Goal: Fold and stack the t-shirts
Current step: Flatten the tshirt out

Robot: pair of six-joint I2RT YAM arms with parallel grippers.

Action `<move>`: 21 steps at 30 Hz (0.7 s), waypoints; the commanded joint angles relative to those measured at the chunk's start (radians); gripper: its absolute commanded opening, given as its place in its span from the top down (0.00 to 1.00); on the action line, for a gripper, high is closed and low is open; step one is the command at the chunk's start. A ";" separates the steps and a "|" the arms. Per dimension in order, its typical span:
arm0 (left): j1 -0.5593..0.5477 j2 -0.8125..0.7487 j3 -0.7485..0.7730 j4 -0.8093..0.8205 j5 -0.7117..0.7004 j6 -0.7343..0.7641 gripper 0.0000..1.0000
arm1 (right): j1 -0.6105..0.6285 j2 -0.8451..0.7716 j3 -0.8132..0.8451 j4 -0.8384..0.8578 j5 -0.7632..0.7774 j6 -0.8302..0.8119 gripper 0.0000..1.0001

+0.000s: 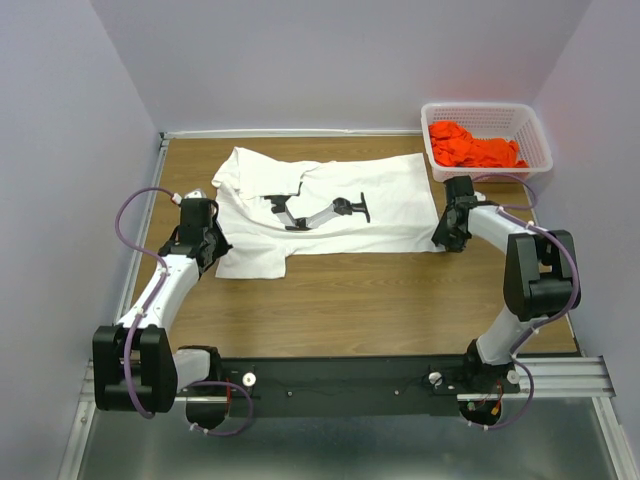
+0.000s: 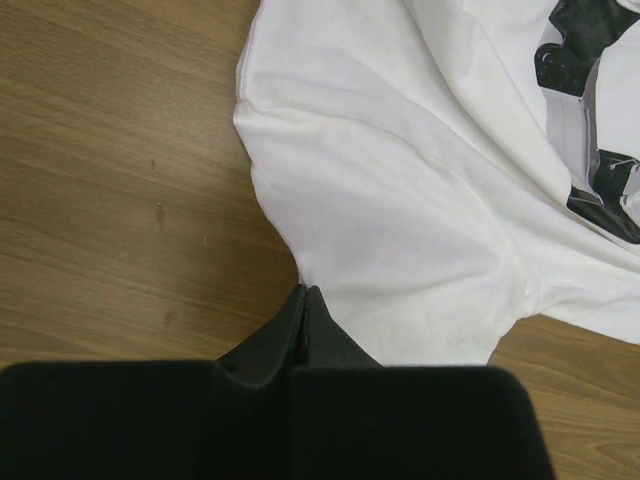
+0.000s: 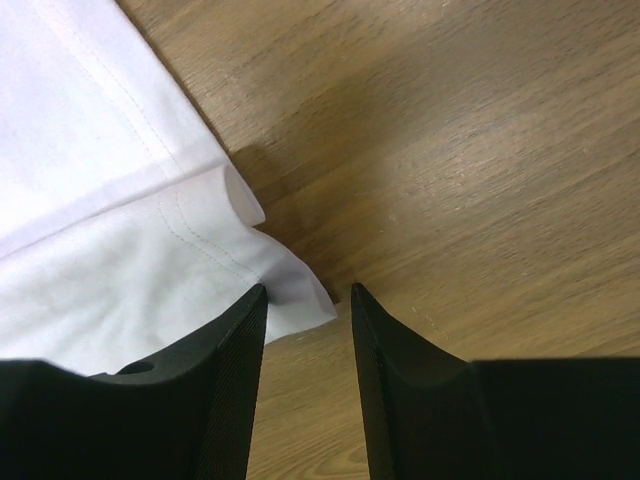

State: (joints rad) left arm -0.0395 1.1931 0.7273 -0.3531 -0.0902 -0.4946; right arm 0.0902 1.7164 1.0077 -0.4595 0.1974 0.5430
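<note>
— Left gripper is pinched together at the white t-shirt, by its sleeve.
— Right gripper gapes around the hem corner. Shirt lies lengthwise left-to-right on the table, hem pointing right; orange t-shirt sits in the basket.

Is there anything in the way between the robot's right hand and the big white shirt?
No, nothing visible is in the way. The right gripper is open just at a corner of the white shirt, and the tip of that corner pokes in between its fingers. Beside it is only bare table.
</note>
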 commanded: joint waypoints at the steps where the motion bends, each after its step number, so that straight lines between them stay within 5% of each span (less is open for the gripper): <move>1: 0.001 -0.029 0.017 0.006 0.010 0.014 1.00 | 0.029 0.071 -0.012 -0.152 0.025 0.026 0.54; 9: 0.001 -0.044 0.015 0.006 0.010 0.019 1.00 | 0.045 0.098 -0.015 -0.174 0.010 0.060 0.55; 21: 0.001 -0.044 0.026 0.000 0.012 0.018 1.00 | 0.046 0.101 -0.032 -0.171 0.054 0.066 0.99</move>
State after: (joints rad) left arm -0.0395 1.1675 0.7277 -0.3534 -0.0902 -0.4858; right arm 0.1314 1.7432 1.0405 -0.4950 0.2131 0.6159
